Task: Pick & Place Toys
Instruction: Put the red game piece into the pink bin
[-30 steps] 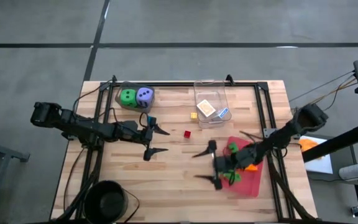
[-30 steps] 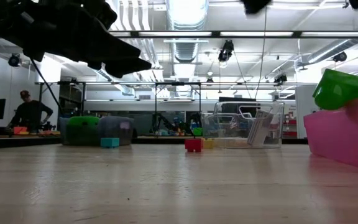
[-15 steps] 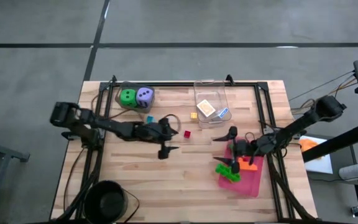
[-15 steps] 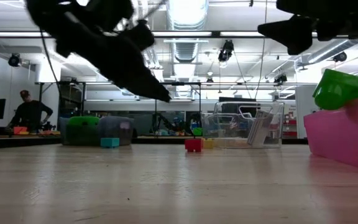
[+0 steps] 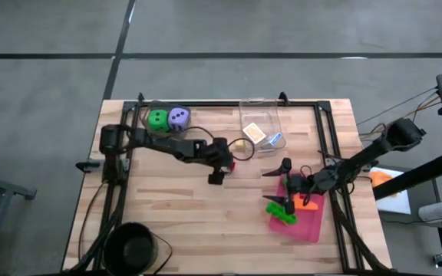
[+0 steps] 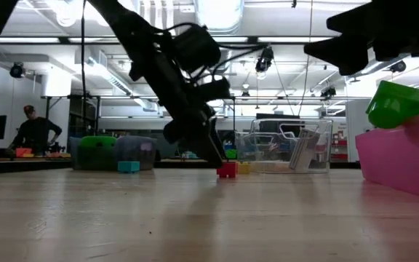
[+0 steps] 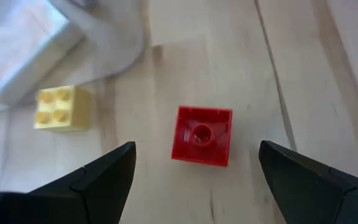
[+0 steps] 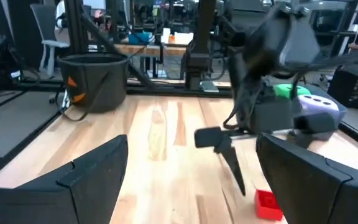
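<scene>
Directly beneath your left tool (image 7: 194,171) lay the red brick (image 7: 202,135), flat on the bare wooden surface (image 5: 167,207) near its middle, and the wrist view showed it centred between the two spread, empty fingers, with the yellow brick (image 7: 63,108) off to one side, nearer the clear plastic box (image 5: 261,123). Being square, the brick offered no long axis to line up with, so I judged the move needed only a straight drop and a squeeze. Your right tool (image 5: 284,186) was farther off, released and carrying nothing, hanging over the pink tray (image 5: 305,227).
</scene>
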You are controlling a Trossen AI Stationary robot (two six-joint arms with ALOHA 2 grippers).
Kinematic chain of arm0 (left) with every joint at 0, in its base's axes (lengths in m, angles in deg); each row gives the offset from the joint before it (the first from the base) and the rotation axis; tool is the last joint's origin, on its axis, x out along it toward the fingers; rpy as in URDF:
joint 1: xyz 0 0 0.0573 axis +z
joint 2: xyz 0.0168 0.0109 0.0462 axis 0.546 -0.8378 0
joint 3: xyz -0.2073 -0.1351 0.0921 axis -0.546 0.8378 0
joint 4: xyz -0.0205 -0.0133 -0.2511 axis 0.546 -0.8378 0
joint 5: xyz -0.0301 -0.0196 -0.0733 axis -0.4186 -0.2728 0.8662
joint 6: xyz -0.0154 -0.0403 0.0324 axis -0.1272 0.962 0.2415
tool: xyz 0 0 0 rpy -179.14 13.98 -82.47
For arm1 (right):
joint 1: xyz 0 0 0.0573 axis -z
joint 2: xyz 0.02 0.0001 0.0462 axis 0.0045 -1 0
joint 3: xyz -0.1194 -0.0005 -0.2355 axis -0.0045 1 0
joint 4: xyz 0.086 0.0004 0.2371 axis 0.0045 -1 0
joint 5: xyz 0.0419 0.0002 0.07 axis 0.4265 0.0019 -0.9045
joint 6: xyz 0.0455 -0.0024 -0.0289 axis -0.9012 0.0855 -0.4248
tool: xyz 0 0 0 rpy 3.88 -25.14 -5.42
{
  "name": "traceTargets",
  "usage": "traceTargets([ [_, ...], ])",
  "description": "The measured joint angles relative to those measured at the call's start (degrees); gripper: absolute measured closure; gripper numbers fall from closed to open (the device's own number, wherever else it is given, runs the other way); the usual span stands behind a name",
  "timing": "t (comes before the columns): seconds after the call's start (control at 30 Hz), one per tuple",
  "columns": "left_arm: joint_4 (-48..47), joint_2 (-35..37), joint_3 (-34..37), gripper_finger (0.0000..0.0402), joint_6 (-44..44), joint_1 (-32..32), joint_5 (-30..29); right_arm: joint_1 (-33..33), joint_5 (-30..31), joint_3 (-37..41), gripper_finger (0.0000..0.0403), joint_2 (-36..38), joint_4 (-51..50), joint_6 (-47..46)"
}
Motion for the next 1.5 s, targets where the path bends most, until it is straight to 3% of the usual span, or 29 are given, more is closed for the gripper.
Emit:
traceTargets([
  [0.17,-2.4,-2.7,-2.67,0.0061,-2.59,1.37,5.2,0.15,-0.04,-0.78,0.0051,-3.27,1.07,-0.95],
  [0.47,-1.9,-4.79,-3.85,0.008,-3.0,1.46,5.7,0.39,-0.04,-1.95,0.0051,-5.99,2.04,-0.93],
  [0.57,-1.94,-4.79,-3.85,0.0123,-2.58,1.46,5.67,0.44,-0.04,-1.95,0.0051,-5.75,2.29,-0.87],
  [0.8,-1.61,-4.79,-3.85,0.0273,-1.11,1.33,2.89,0.44,-0.04,-1.95,0.0051,-5.66,2.29,-0.83],
  [1.17,-1.56,-4.65,-3.78,0.0272,4.61,0.64,2.17,0.44,-0.04,-1.92,0.0051,-5.79,2.28,-0.94],
  [1.5,11.65,-3.59,-3.69,0.0272,6.15,-3.88,13.91,0.31,-0.07,-1.88,0.0051,-6.9,11.2,2.78],
])
